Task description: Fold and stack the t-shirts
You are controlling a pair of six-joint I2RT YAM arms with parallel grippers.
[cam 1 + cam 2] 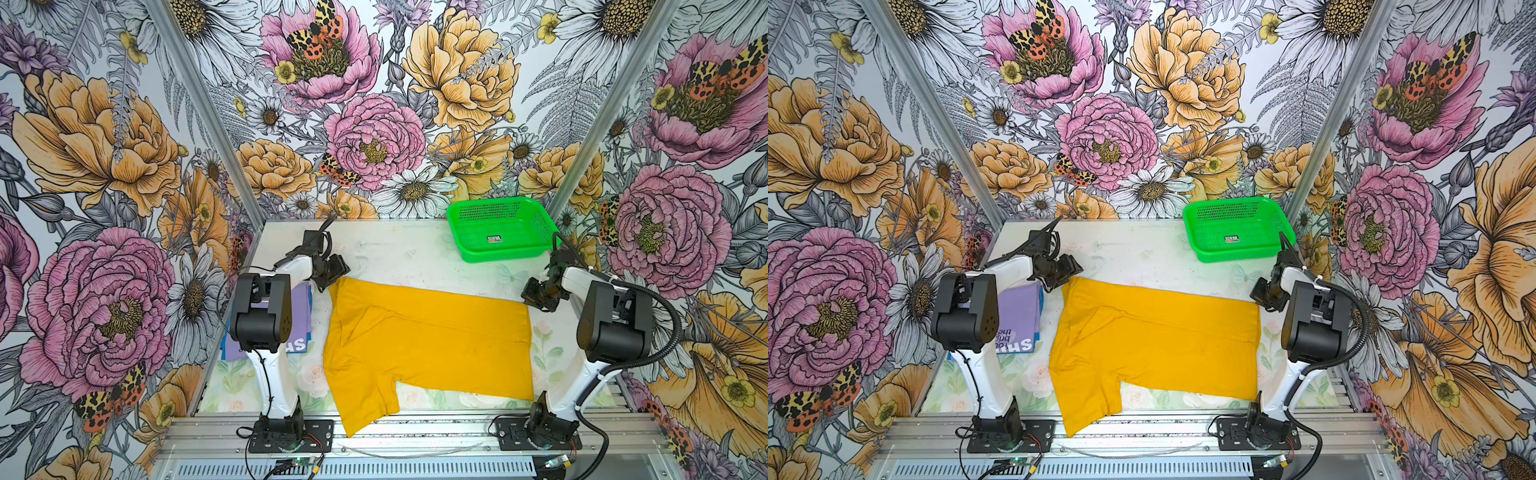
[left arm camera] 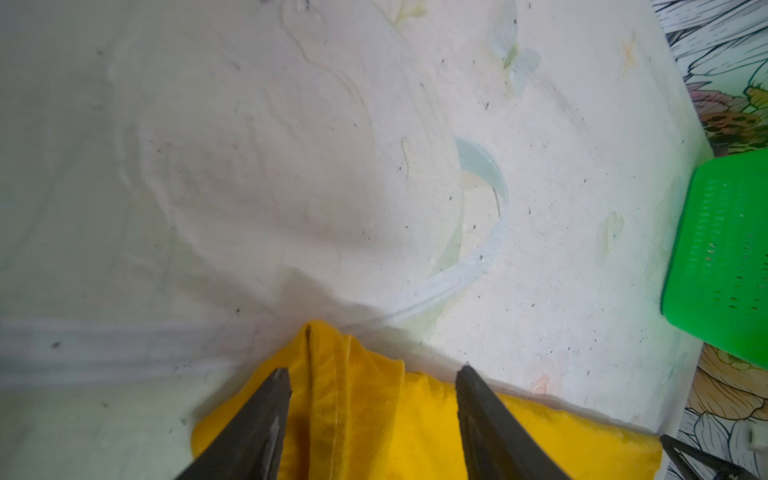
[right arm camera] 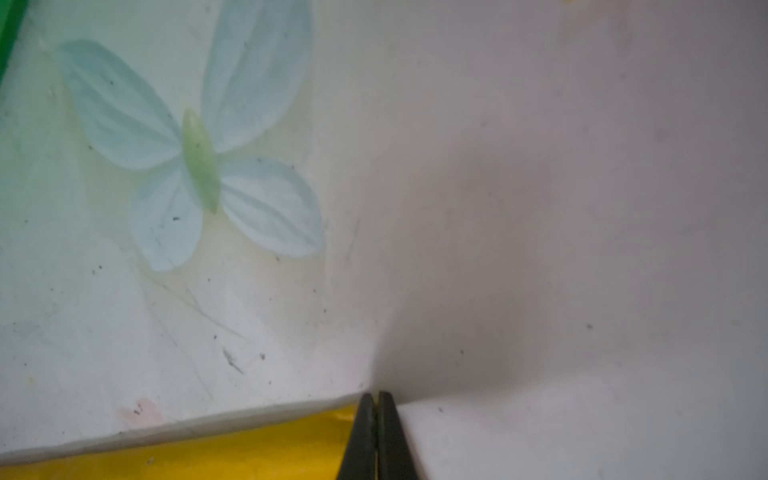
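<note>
Mustard-yellow t-shirt [image 1: 428, 340] lies spread mid-table [image 1: 395, 249], one sleeve over the front edge. Left gripper [image 2: 374, 369] gapes astride its far-left corner; right gripper [image 3: 378, 395] is pinched together at its far-right corner. Lavender t-shirt [image 1: 1017, 311], lettered "SH", sits at the left edge, and a green basket [image 1: 498, 255] in the far-right corner. Floral walls all round.

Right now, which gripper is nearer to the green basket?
Right. The right gripper sits close before the basket, at a far corner of the yellow shirt; the left gripper is across the table, at the shirt's other far corner.
</note>
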